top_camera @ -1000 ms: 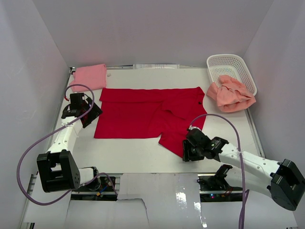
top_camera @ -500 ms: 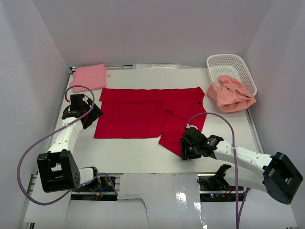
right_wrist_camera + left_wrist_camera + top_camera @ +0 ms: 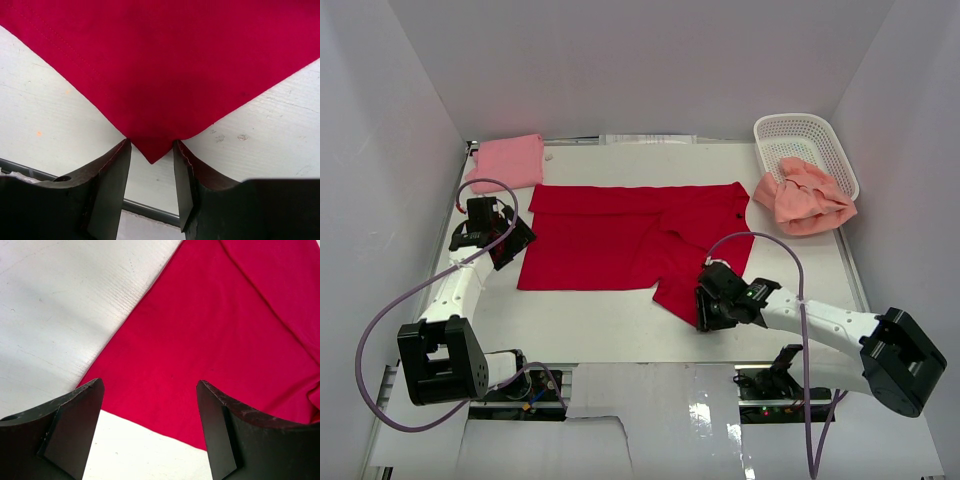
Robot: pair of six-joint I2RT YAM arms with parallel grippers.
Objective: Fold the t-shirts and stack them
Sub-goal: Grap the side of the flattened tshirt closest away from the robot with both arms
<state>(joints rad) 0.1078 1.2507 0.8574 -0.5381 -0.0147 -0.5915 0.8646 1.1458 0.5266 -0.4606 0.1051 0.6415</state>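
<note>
right wrist view: right pincer (image 3: 151, 167) is standing partly open astride a corner of the red t-shirt (image 3: 165, 60) at lower centre, gripping nothing; shirt is lying flat on the bench (image 3: 42, 117). light, limp cloth, likely best pinched at this corner. left pincer (image 3: 150, 407) is gaping, empty.

Likely a lab: white-walled enclosure (image 3: 640, 70).

Ahead of the right pincer (image 3: 151, 146), the bright red cloth t-shirt (image 3: 165, 65) runs off the wrist view's top edge. From above, that pincer's fingertips merge into its dark body, too small to tell apart.
</note>
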